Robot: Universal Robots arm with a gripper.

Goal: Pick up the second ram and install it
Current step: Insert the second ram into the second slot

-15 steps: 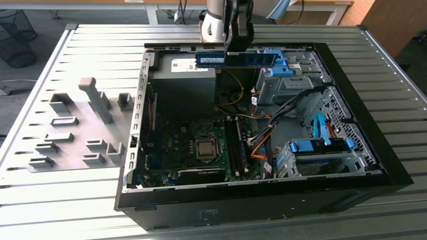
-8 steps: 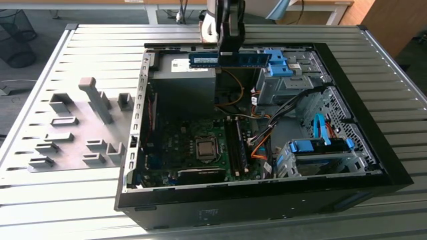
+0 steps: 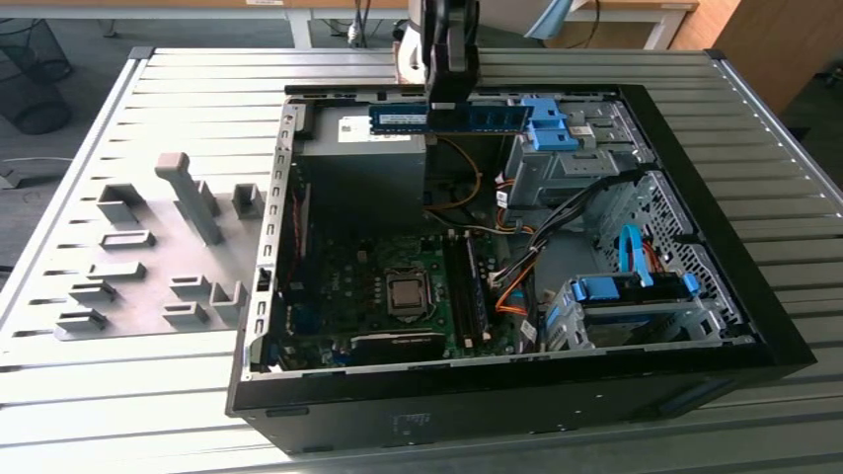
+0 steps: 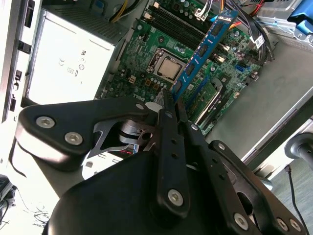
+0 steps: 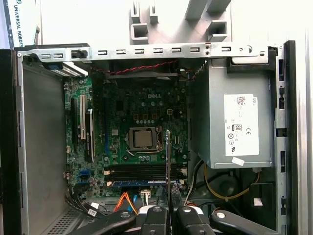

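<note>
Blue and board-stiff, the second ram is seen in the exterior view held level above the far rim of the open computer case by the gripper, whose fingers are closed on its middle.

In the second wrist view the second ram is shown jutting from the gripper, well above the motherboard.

In the first wrist view it is seen edge-on against the motherboard.

It is judged light and rigid, yet brittle. A pinch on the flat faces at mid-length, clear of the contact edge, is favoured.
</note>
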